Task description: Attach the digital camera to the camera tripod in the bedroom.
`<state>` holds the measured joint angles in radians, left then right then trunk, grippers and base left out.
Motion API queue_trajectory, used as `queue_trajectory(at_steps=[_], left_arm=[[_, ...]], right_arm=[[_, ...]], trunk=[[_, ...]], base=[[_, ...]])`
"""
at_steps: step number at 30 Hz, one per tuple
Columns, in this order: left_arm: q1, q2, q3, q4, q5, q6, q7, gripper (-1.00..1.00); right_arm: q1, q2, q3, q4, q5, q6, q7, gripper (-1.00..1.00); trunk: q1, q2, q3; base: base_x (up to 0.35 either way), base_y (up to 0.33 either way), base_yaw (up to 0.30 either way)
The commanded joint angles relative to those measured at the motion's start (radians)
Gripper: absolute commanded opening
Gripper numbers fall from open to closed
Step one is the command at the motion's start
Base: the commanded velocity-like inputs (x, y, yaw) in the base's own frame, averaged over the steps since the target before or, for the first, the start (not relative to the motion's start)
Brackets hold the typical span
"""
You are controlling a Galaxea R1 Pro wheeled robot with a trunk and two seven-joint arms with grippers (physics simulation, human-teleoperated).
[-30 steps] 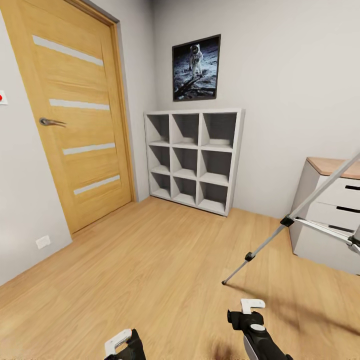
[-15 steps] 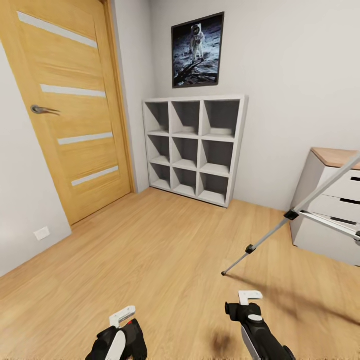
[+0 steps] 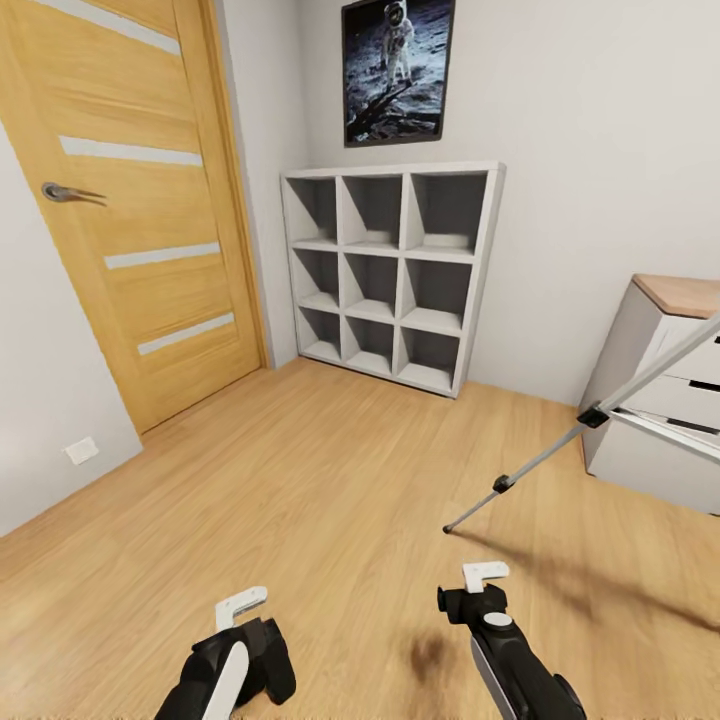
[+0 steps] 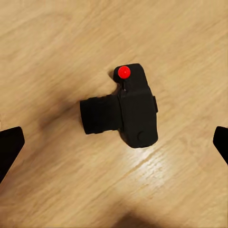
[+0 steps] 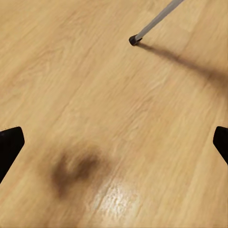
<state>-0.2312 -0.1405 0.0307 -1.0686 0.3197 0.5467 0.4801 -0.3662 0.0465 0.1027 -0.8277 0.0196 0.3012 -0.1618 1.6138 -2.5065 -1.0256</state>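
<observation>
Both grippers wide and empty, the left gripper (image 4: pixel 114 137) hangs over the small black digital camera with the red button (image 4: pixel 124 108) on the pale wood plank floor (image 3: pixel 330 480), so picking it up looks next, the silver-legged camera tripod (image 3: pixel 560 450) waiting near the right gripper (image 3: pixel 478 590).

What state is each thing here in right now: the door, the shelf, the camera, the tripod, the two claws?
Door: closed.
White cube shelf: every visible cube empty.
Digital camera: lying on the wood floor between the left claw's tips, ungripped, red button showing.
Camera tripod: standing, one leg's foot on the floor; its head is out of frame.
Left claw: open, over the camera.
Right claw: open, holding nothing.
</observation>
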Motion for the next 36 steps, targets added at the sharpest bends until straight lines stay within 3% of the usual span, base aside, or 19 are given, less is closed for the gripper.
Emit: queue_trajectory(at_steps=[1,36], left_arm=[[0.000,-0.001,0.000,-0.001,0.008,0.002,0.007,1.00],[0.000,-0.012,0.001,0.003,0.012,0.004,0.000,1.00]], right_arm=[[0.000,0.000,0.002,-0.002,0.002,0.007,-0.006,1.00],[0.000,-0.006,-0.001,-0.002,0.002,-0.004,-0.007,1.00]], trunk=[[0.000,-0.001,-0.005],[0.016,-0.009,-0.140]], base=[[0.000,0.000,0.000],[0.000,0.000,0.000]])
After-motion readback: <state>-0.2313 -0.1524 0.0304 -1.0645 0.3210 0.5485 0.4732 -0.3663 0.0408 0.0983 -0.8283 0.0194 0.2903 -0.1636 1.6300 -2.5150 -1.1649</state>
